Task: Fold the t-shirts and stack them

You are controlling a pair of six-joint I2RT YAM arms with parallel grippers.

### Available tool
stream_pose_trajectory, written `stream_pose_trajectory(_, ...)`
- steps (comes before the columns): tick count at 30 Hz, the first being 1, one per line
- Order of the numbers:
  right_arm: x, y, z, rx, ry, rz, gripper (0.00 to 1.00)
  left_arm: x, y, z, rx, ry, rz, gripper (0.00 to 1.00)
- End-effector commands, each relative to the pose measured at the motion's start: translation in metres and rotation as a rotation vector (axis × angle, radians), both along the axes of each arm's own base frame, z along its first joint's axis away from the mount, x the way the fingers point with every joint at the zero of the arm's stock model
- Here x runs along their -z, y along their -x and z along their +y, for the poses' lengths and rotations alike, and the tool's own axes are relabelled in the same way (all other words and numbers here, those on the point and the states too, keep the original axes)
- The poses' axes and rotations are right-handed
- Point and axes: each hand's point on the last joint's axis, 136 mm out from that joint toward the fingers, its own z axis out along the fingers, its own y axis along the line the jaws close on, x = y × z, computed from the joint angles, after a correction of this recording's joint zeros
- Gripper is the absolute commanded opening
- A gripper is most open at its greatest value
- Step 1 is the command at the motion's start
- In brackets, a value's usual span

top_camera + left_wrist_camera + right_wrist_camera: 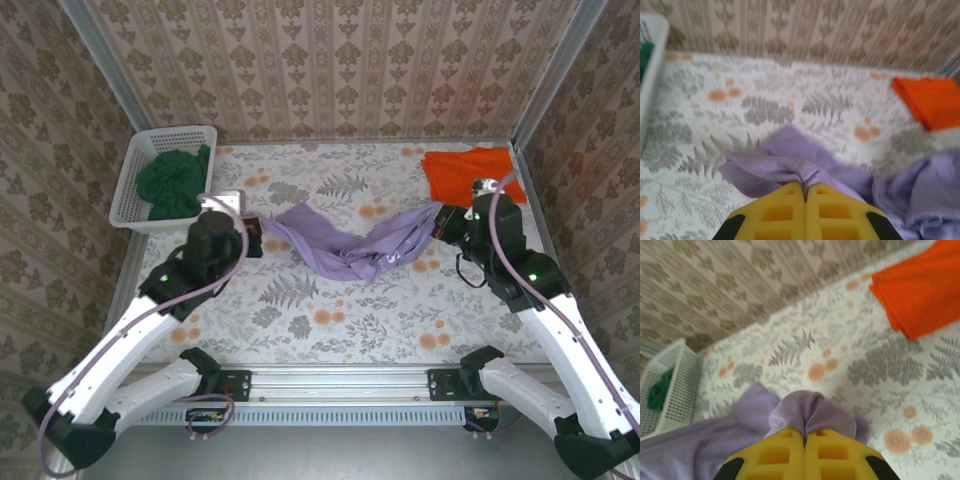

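- Yellow pads of your left gripper (805, 194) sit closest to the lens, pressed together on a pinch of the lilac t-shirt (790, 162). Cloth bunches right at the seam between them, so this is a real grip, not an empty close.
- Your right gripper (804, 436) does the same at the other end, pads closed on a rounded fold of the same lilac cloth.
- From above, the tee runs as a slack, twisted band between the two grippers, its middle sagging onto the floral table (330, 320). You likely hold both ends so you can pull it taut and spread it flat. It is nowhere near flat, so folding looks barely begun.
- The orange t-shirt (465, 172) lies folded at the far right corner, just behind the right gripper and apart from the lilac one. It is probably the base of the stack, so the lilac tee should land on it.
- The dark green t-shirt (175, 183) is crumpled in the white lattice basket (125, 185) at far left. It is parked there untouched and is probably the last one to do.
- You can't tell which edge each gripper holds, hem or shoulders, or which face is up. Check before you lay it out.
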Motion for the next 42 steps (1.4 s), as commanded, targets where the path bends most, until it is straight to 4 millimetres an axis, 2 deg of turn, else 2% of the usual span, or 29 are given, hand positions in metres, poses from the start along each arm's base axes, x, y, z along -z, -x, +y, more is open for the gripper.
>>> stream_pose_trajectory(1, -0.034, 0.009, -0.018, 0.061, 0.017, -0.097, 0.00, -0.039, 0.013, 0.031, -0.089, 0.040, -0.103, 0.00)
stream_pose_trajectory(4, -0.040, 0.007, -0.025, 0.104, 0.023, -0.122, 0.00, -0.053, 0.020, 0.052, -0.163, 0.050, -0.138, 0.00)
stream_pose_trajectory(7, -0.028, -0.006, -0.029, 0.143, 0.071, -0.076, 0.00, -0.051, 0.017, 0.056, -0.188, 0.022, -0.115, 0.00)
stream_pose_trajectory(10, -0.007, -0.024, -0.025, 0.144, 0.124, 0.006, 0.00, -0.039, 0.005, 0.058, -0.219, -0.010, -0.036, 0.00)
stream_pose_trajectory(14, 0.014, -0.059, -0.013, 0.119, 0.158, 0.093, 0.00, -0.028, -0.023, 0.052, -0.215, 0.052, 0.086, 0.00)
stream_pose_trajectory(18, 0.014, -0.081, -0.002, 0.096, 0.138, 0.104, 0.00, -0.042, -0.048, 0.052, -0.204, 0.102, 0.105, 0.00)
stream_pose_trajectory(21, 0.008, -0.083, -0.001, 0.093, 0.118, 0.082, 0.00, -0.057, -0.054, 0.046, -0.168, 0.097, 0.073, 0.00)
stream_pose_trajectory(26, 0.010, -0.087, -0.009, 0.120, 0.111, 0.079, 0.00, -0.063, -0.071, 0.040, -0.155, 0.112, 0.065, 0.00)
stream_pose_trajectory(29, 0.001, -0.104, -0.012, 0.130, 0.074, 0.063, 0.00, -0.080, -0.095, 0.036, -0.133, 0.144, 0.070, 0.00)
stream_pose_trajectory(31, -0.016, -0.117, -0.010, 0.120, 0.053, 0.052, 0.00, -0.103, -0.112, 0.032, -0.093, 0.178, 0.056, 0.00)
stream_pose_trajectory(33, -0.041, -0.121, -0.009, 0.108, 0.037, 0.022, 0.00, -0.132, -0.119, 0.027, -0.041, 0.191, 0.008, 0.00)
stream_pose_trajectory(36, -0.081, -0.111, -0.014, 0.115, 0.036, -0.061, 0.00, -0.173, -0.105, 0.020, 0.040, 0.180, -0.078, 0.00)
stream_pose_trajectory(37, -0.091, -0.104, -0.019, 0.130, 0.037, -0.086, 0.00, -0.179, -0.098, 0.020, 0.049, 0.176, -0.094, 0.00)
stream_pose_trajectory(39, -0.097, -0.092, -0.023, 0.136, 0.035, -0.101, 0.00, -0.177, -0.085, 0.026, 0.040, 0.167, -0.086, 0.00)
stream_pose_trajectory(42, -0.080, -0.079, -0.023, 0.122, 0.039, -0.055, 0.00, -0.148, -0.065, 0.027, 0.053, 0.163, -0.009, 0.00)
